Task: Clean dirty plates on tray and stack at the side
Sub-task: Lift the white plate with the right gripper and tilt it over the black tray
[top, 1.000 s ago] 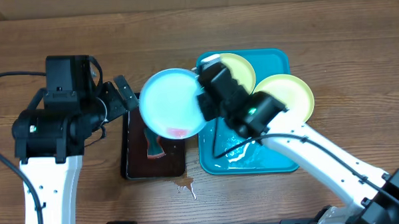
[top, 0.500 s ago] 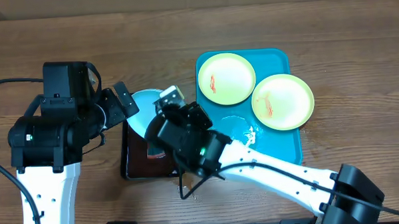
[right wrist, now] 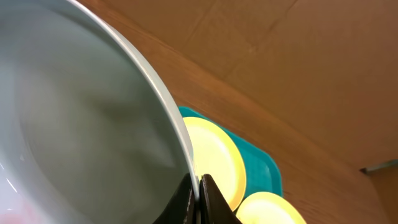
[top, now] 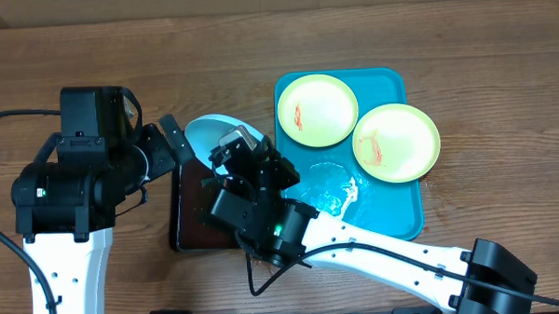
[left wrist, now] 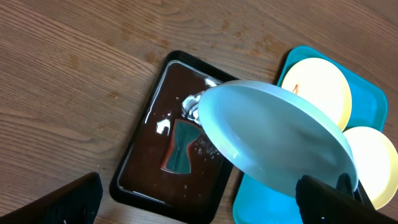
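The right claw (right wrist: 198, 198) gripped the white plate (left wrist: 273, 143) above the black tray (left wrist: 155, 106), the left claw (left wrist: 199, 200) gaped, and two smeared yellow-green plates (top: 317, 110) waited upper right, nothing stacked.

White arm links (top: 71, 276), black joint housings (top: 75, 187), thin black cables (top: 17, 114).

The tray (top: 407, 197) was turquoise-blue, and the two plates on it, the far plate (top: 317, 110) and the near plate (top: 396, 142), were pale yellow-green, each marked with thin red-orange smears. The third plate (left wrist: 280, 143) was white, shading to light blue towards its rim. The smaller tray (left wrist: 149, 162) was black with dark brown liquid and white glints, the sponge (left wrist: 179, 147) teal with an orange-red edge, and the table (top: 499, 37) warm brown with a streaky wood grain.
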`<move>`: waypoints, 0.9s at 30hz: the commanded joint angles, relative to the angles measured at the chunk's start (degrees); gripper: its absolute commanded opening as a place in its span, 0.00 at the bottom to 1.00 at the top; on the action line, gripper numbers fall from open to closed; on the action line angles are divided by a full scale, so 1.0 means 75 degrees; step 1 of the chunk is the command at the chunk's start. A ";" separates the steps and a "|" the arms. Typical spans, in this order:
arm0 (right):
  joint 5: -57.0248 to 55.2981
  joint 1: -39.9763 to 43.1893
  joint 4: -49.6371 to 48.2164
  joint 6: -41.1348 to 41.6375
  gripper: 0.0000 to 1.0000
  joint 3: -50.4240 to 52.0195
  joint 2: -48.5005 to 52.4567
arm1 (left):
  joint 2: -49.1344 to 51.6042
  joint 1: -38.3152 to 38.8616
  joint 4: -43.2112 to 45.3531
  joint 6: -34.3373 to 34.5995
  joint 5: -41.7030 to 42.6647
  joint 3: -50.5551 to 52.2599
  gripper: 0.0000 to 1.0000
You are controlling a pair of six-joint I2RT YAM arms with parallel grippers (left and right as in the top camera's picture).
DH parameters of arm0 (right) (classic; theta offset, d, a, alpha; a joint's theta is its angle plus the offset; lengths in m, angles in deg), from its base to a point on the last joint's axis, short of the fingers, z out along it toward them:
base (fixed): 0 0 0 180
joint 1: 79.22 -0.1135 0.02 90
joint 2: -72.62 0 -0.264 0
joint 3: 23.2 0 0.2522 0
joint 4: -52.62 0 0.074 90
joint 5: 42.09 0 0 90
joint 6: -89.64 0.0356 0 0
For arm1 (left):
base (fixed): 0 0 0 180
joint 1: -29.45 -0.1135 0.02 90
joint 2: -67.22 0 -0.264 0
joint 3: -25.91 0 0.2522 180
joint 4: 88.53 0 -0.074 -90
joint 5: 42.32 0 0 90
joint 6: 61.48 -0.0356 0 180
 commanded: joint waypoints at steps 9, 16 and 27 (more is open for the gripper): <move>-0.0761 -0.0055 -0.0108 -0.0388 0.04 -0.0181 -0.0335 | -0.0085 -0.0038 0.0026 -0.0006 0.0061 -0.0152 1.00; -0.0761 -0.0055 -0.0111 -0.0388 0.04 -0.0181 -0.0335 | -0.0085 -0.0038 0.0023 -0.0006 0.0064 -0.0154 1.00; -0.0761 -0.0055 -0.0166 -0.0382 0.04 -0.0181 -0.0335 | -0.0085 -0.0038 0.0023 -0.0006 0.0064 -0.0154 1.00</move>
